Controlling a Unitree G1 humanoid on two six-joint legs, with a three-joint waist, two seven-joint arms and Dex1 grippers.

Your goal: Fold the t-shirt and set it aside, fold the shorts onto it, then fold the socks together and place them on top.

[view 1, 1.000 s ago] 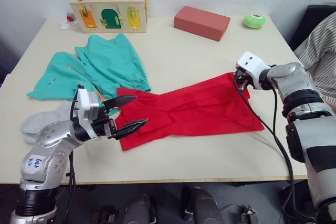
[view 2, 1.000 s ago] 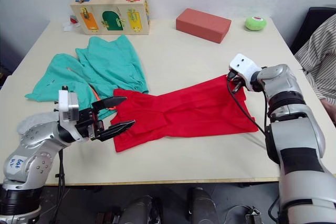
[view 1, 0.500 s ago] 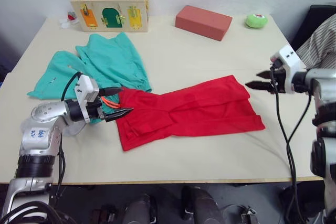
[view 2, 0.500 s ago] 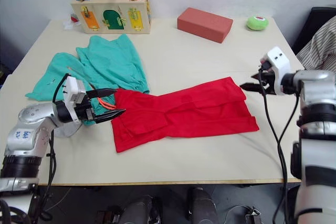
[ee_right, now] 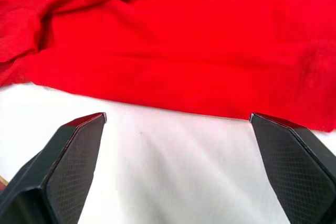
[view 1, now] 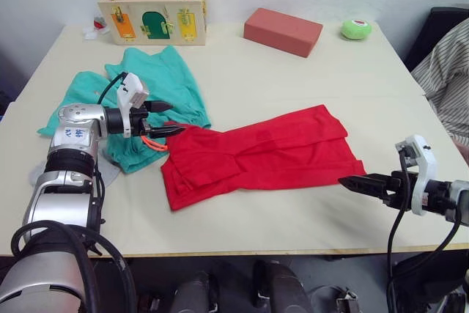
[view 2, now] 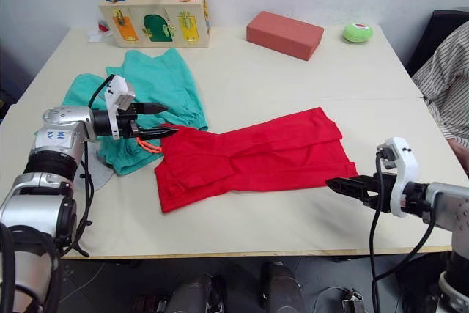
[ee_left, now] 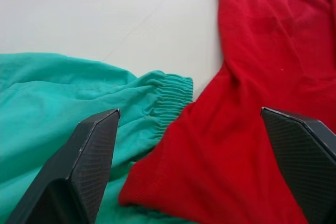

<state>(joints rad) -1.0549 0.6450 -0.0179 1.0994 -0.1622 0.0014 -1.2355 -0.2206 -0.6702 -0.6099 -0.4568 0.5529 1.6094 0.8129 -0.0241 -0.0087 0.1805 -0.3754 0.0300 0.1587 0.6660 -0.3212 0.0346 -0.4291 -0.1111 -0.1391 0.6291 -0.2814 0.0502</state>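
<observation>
T-shirt (view 1: 260, 153): red, partly folded into a long strip, lying across the middle of the tabletop (view 1: 293, 78); its left end overlaps the waistband edge of the shorts (view 1: 150, 93).

Shorts: teal, spread at the left, orange drawstring (view 1: 152, 143) showing beside the red corner.

Socks (view 2: 94, 174): grey, at the left edge, largely hidden under the left arm.

Left claw (view 1: 163, 118): released, fingers spread, hovering over the spot where the red corner meets the teal waistband.

Right claw (view 1: 359, 183): released, fingers spread, low over bare tabletop, just off the t-shirt's near right hem and pointing toward it.

Risks, as judged: the left claw may pinch shorts or drawstring together with the red corner, since the two cloths overlap there, and drag both. The right claw may scrape the tabletop or catch a single layer, letting the fold slide open.

Also present: wooden latch box (view 1: 152, 12), red block (view 1: 282, 31), green ball (view 1: 355, 28), along the far edge.
</observation>
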